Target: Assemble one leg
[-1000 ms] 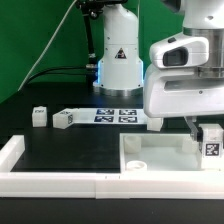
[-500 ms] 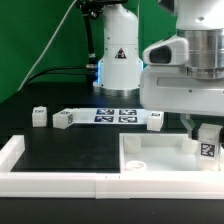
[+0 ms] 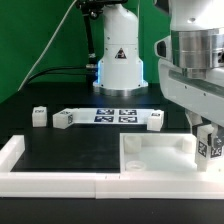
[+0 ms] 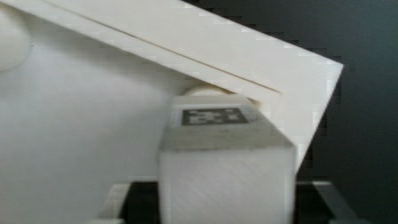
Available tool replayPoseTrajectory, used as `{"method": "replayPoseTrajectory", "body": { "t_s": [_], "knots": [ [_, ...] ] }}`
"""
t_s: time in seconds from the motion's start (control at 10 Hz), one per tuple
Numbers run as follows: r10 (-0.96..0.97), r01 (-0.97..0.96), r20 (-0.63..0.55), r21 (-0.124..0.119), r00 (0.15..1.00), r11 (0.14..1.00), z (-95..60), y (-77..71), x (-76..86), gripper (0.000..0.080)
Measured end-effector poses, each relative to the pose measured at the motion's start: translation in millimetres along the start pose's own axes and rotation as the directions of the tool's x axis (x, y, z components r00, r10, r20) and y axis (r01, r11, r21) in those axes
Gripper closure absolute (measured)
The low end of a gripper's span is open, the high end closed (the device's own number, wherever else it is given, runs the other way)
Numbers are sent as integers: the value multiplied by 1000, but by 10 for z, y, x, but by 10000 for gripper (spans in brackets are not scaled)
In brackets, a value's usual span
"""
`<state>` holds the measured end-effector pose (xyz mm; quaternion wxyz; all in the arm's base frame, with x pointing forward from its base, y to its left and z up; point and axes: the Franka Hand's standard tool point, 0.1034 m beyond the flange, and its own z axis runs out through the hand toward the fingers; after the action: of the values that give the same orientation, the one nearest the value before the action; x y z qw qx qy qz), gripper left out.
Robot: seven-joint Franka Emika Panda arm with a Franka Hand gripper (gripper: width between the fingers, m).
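Observation:
My gripper (image 3: pixel 209 134) is shut on a leg (image 3: pixel 212 147), a small white peg with a black-and-white marker, held upright at the right corner of the large white square panel (image 3: pixel 155 155). In the wrist view the leg (image 4: pixel 222 160) fills the middle between my dark fingers (image 4: pixel 139 200), its tip at the panel's corner (image 4: pixel 267 75). Whether the tip sits in a hole is hidden. Three more legs lie on the black table: two on the exterior view's left (image 3: pixel 39 116) (image 3: pixel 63 119) and one right of the middle (image 3: pixel 155 120).
The marker board (image 3: pixel 115 116) lies flat at the back between the loose legs. A white wall (image 3: pixel 40 182) runs along the front and left edges of the table. The robot's white base (image 3: pixel 119 60) stands behind.
My hand has turned about its own axis with the leg in it. The leg has stayed at the panel's right corner, shifting only slightly.

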<state>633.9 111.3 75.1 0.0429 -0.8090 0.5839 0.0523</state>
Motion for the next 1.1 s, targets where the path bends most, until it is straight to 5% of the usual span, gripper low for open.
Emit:
{"method": "replayPoseTrajectory", "body": {
  "t_s": [0.2, 0.4, 0.7, 1.1],
  "knots": [
    [51, -51, 2, -1, 999, 999, 7, 2, -10, 501],
    [4, -4, -3, 15, 1000, 1000, 1, -37, -42, 243],
    [-333, 333, -9, -3, 943, 943, 49, -34, -187, 155],
    [-828, 827, -13, -35, 561, 561, 58, -29, -181, 150]
  ]
}}
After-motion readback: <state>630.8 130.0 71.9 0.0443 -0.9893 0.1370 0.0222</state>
